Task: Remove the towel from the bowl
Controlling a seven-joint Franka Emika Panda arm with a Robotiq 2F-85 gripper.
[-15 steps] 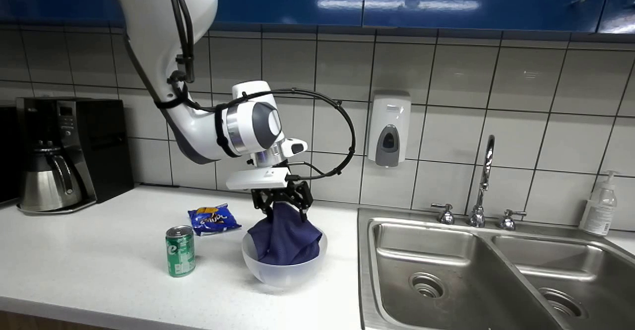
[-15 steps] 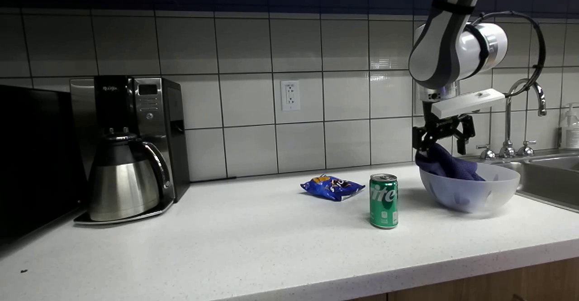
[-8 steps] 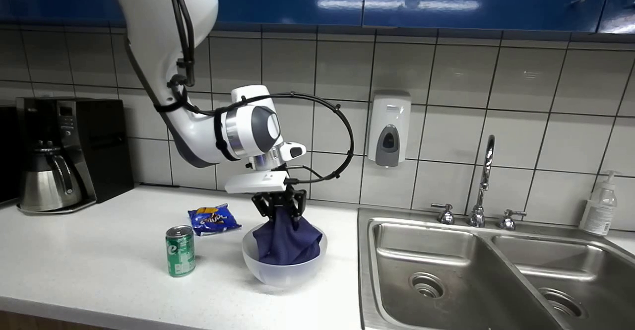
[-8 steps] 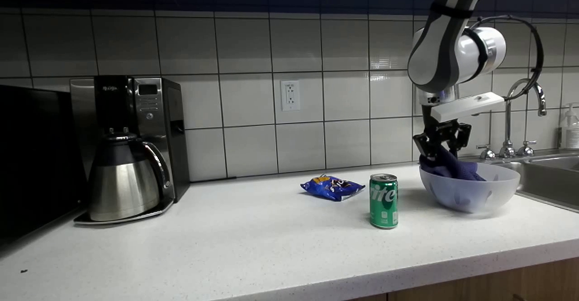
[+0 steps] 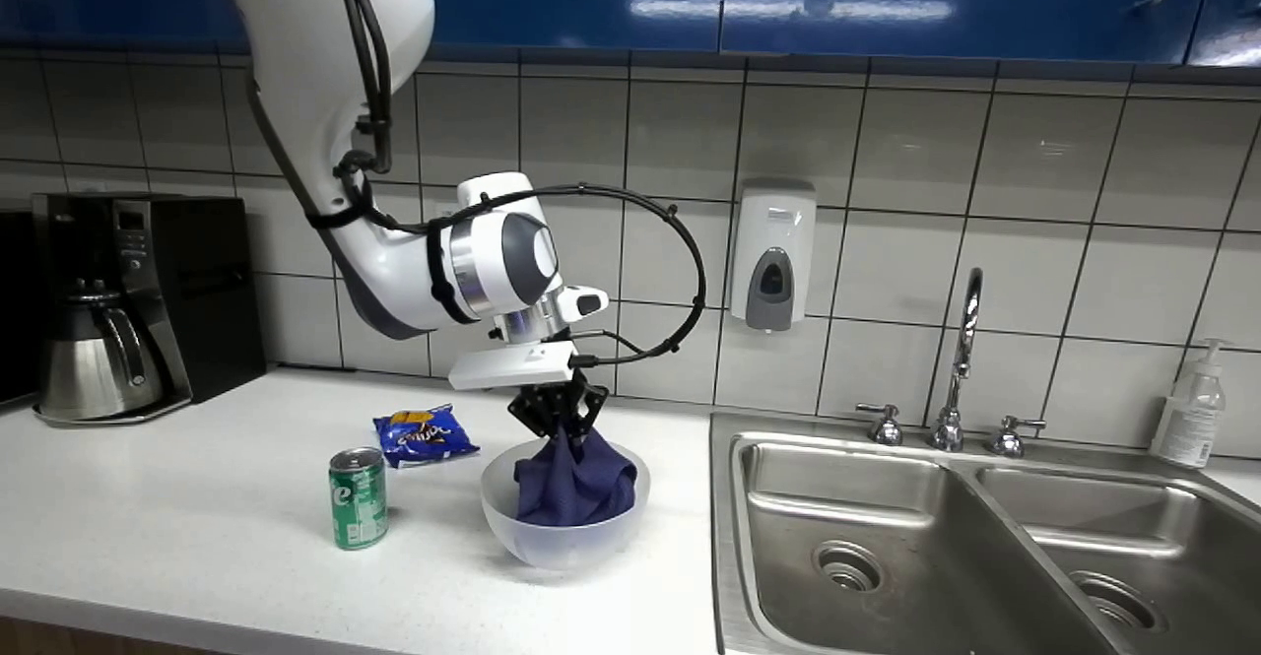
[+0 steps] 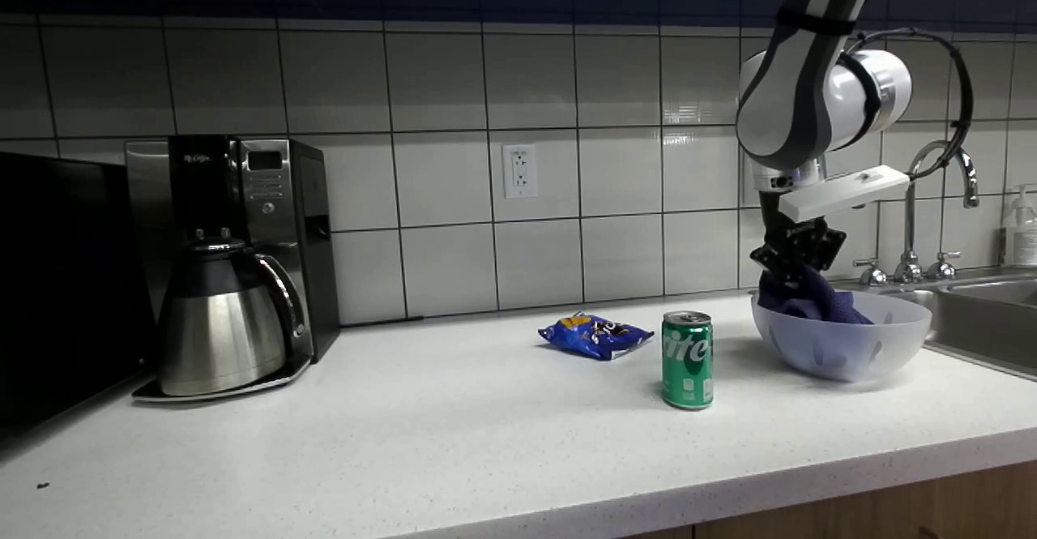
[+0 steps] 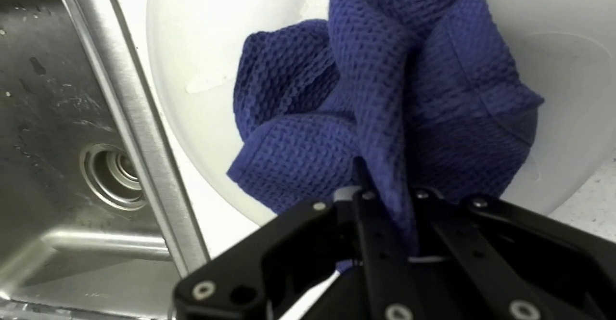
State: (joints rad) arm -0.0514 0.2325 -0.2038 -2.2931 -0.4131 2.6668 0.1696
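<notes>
A dark blue towel (image 5: 581,488) lies bunched in the frosted white bowl (image 5: 566,545) on the counter, and one part of it rises above the rim. In both exterior views my gripper (image 5: 569,432) points down over the bowl, its jaws drawn together at the top of the towel (image 6: 818,302). Seen from the wrist, a raised fold of the towel (image 7: 370,84) runs in between the fingers of the gripper (image 7: 389,190), which is shut on it. The rest of the cloth spreads inside the bowl (image 7: 192,118). Cloth hides most of the fingertips.
A green can (image 5: 359,499) and a blue snack bag (image 5: 426,436) stand left of the bowl in an exterior view. The steel sink (image 5: 724,537) with its faucet (image 5: 958,369) adjoins on the right. A coffee maker (image 6: 312,255) is at the far left.
The gripper has come down slightly and its jaws have gone from wide apart to shut on the towel. The towel's top is pinched narrower; the bowl has stayed in place.
</notes>
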